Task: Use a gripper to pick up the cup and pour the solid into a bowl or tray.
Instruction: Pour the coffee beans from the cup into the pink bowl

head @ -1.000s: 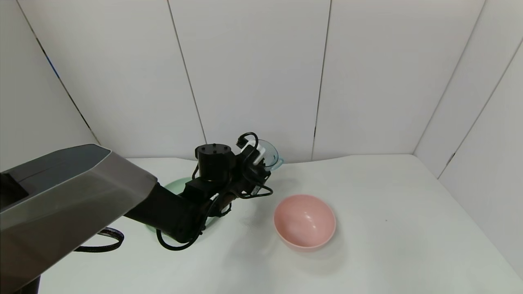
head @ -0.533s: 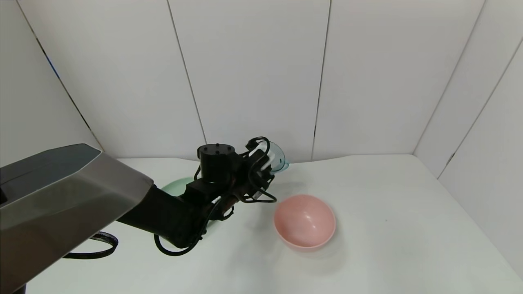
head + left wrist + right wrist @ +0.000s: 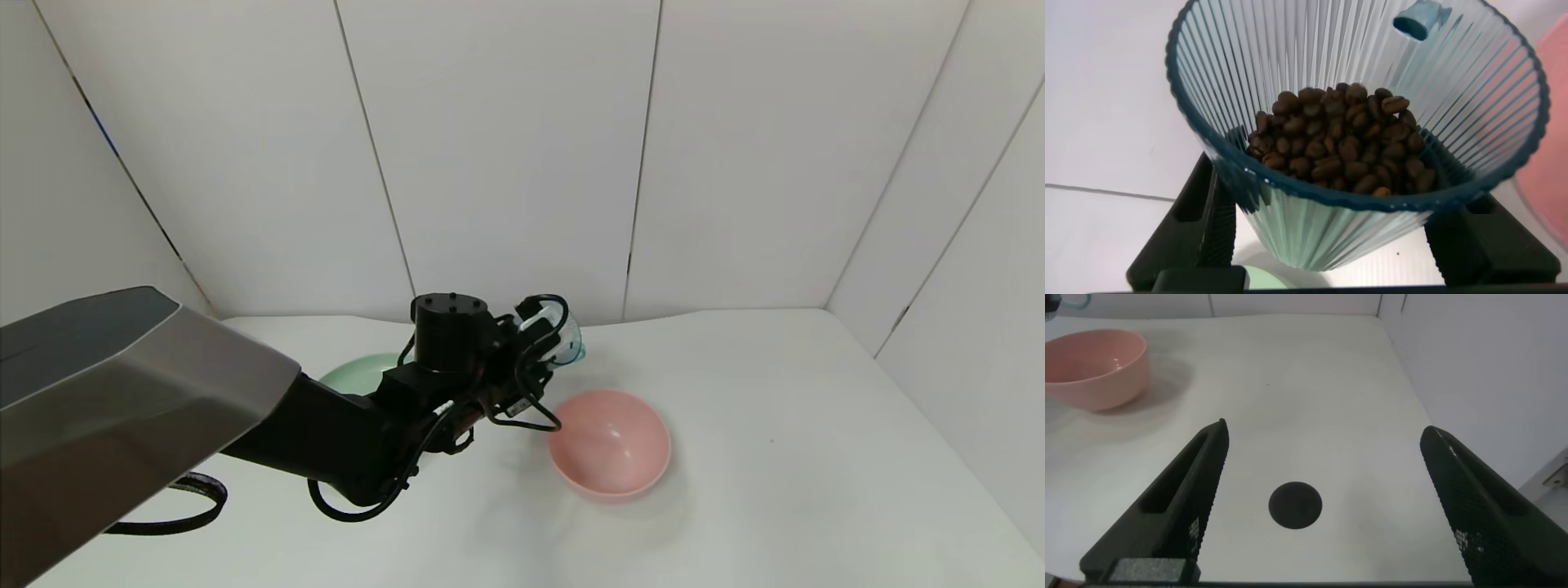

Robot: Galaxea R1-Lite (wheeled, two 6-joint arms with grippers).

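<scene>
The cup (image 3: pixel 1360 122), a clear blue-grey ribbed plastic mug with a light blue loop handle (image 3: pixel 1421 16), flares wide at its rim and holds a heap of dark brown coffee beans (image 3: pixel 1339 143) in its bottom. It hangs above the white table (image 3: pixel 775 457), near the far-left rim of the pale pink bowl (image 3: pixel 610 443), pinched between the fingers (image 3: pixel 1208 220) of the left gripper (image 3: pixel 545 339), with a pale green plate (image 3: pixel 355 374) behind the arm. The right gripper (image 3: pixel 1327 510) hovers over the table with its fingers spread wide, holding nothing, above a round black spot (image 3: pixel 1295 505).
</scene>
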